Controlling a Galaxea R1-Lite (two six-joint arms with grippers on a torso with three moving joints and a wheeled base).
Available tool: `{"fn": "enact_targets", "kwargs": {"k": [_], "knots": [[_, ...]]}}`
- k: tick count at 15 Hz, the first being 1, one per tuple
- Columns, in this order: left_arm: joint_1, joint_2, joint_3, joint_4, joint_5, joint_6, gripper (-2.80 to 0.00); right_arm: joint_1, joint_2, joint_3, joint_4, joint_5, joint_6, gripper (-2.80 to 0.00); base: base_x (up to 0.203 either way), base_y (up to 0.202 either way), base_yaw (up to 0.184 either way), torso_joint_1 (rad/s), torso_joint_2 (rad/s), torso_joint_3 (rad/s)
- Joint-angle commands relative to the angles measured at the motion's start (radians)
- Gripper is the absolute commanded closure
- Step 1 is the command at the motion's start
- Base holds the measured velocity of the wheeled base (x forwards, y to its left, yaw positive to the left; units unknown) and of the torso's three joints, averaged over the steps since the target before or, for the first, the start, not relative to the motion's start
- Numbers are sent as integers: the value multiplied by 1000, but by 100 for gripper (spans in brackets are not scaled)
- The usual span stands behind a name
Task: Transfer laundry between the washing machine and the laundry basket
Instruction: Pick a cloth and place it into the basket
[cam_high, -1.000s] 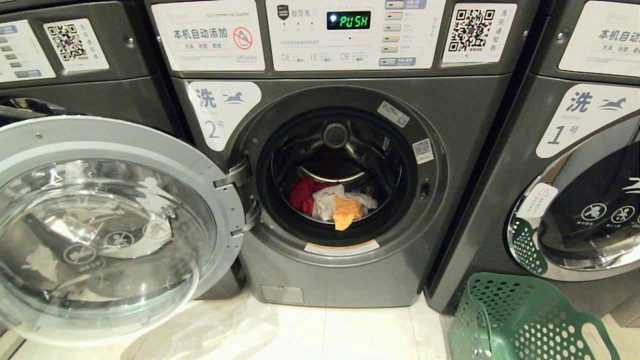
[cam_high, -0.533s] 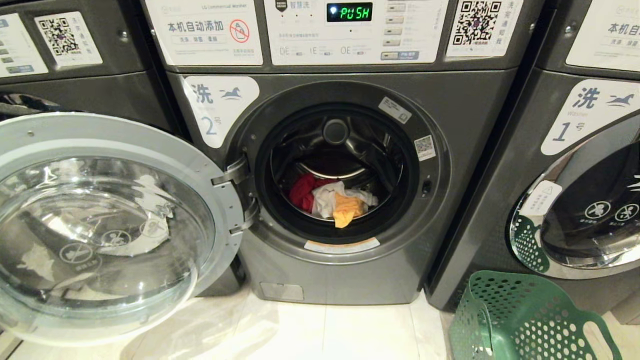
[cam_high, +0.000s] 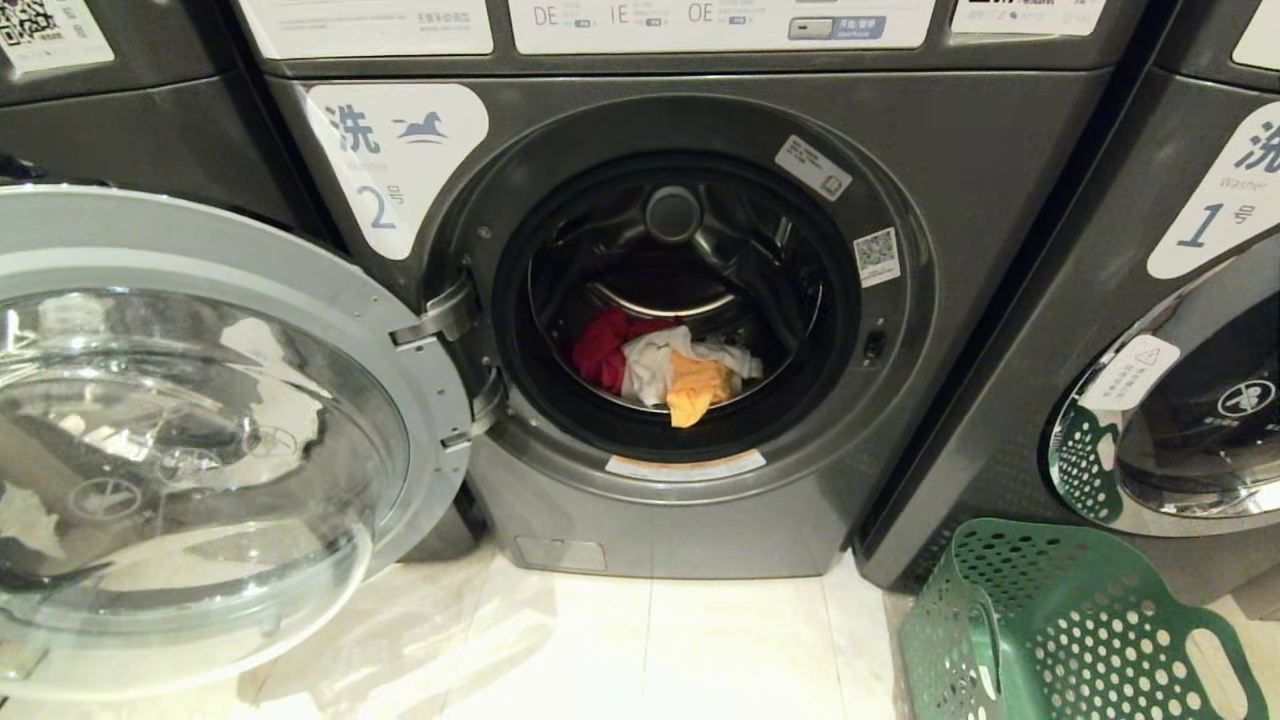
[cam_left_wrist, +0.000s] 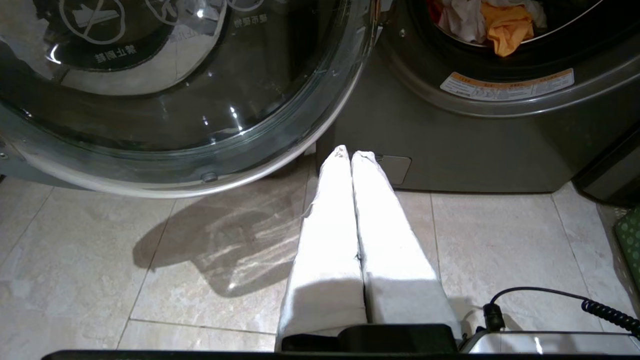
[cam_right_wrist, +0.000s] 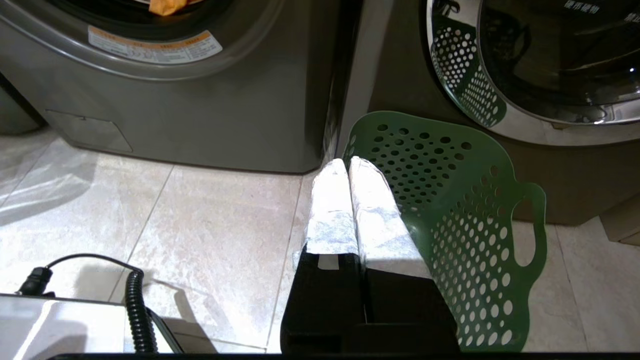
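Sitting untouched in the drum of the washing machine, numbered 2, at about 12 o'clock in the head view: all three garments, namely the red-pink one, the white one and the yellow-orange one, bunched together at the drum's low front lip. Door swung fully wide toward 9 o'clock, so opening already done. Standing on the tiled floor at about 4 o'clock, against the neighbouring machine numbered 1: the green laundry basket, nothing seen inside it. Hanging low over the tiles, clear of the head view: left gripper and right gripper, each with padded fingers pressed together and holding nothing. Judged barely begun: no garment moved yet, every reach, grasp and drop into the basket left to do.
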Motion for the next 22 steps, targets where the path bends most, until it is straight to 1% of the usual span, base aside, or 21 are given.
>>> {"fn": "enact_targets", "kwargs": {"k": [1,13,22], "knots": [[1,-1,0,0,0,0,0,0,1,0,0,0,-1,0,0,0,0,7,7,-198],[1,-1,0,0,0,0,0,0,1,0,0,0,-1,0,0,0,0,4,4,-190],[1,-1,0,0,0,0,0,0,1,0,0,0,-1,0,0,0,0,1,0,-12]]}}
